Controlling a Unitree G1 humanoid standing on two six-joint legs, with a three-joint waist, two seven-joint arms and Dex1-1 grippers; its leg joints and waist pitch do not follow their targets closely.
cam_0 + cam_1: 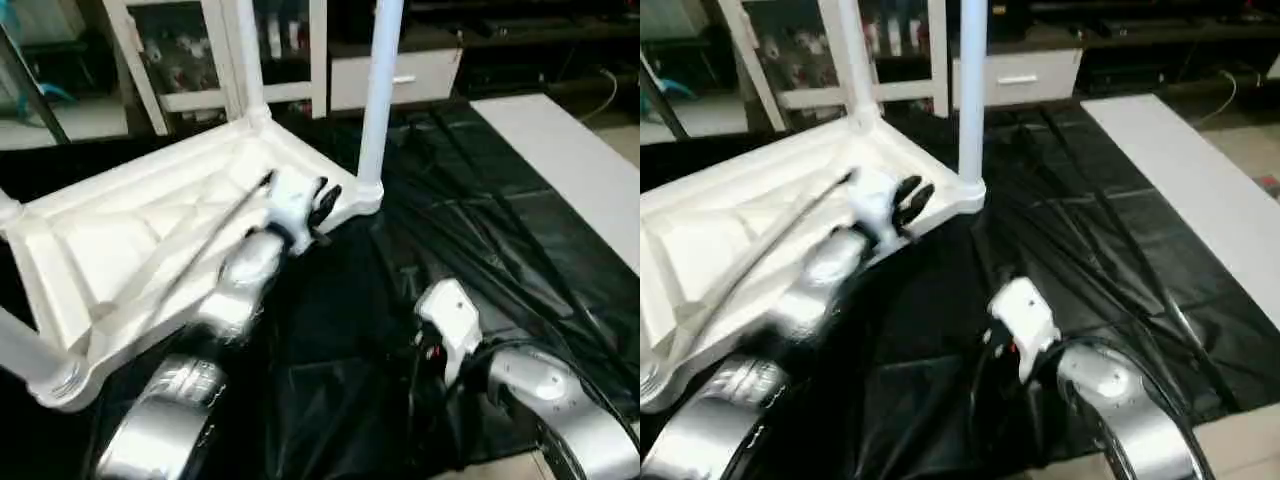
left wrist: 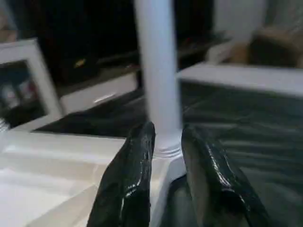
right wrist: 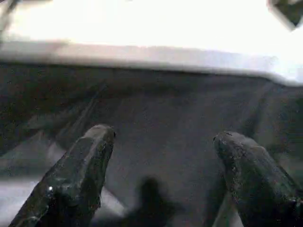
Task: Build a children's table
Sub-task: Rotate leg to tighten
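The tabletop (image 1: 150, 240) lies upside down on the black sheet (image 1: 480, 250), at about ten o'clock from the robot, with its ribbed underside facing up. Legs stand in its corner sockets: the nearest upright leg (image 1: 378, 90) is at twelve o'clock, a second one (image 1: 245, 55) rises behind it, and another leg (image 1: 25, 355) sits in the corner at nine o'clock.

The left gripper (image 1: 322, 208) hovers at the tabletop's edge, just beside the foot of the nearest leg. Its jaws stand a little apart and hold nothing; in the left wrist view the leg (image 2: 158, 71) stands beyond the gap between the fingers (image 2: 132, 175). The right gripper (image 3: 163, 161) hangs low over the sheet at five o'clock, jaws wide apart and empty.

The risk, as it seems, is a sideways push: if the left gripper closes off-centre or knocks the leg, the leg may tilt in its socket or the light tabletop may slide on the smooth sheet, because nothing holds it down.

The tops of the legs are cut off. How deep each leg sits in its socket is not possible to tell, and the far left corner is only partly visible.
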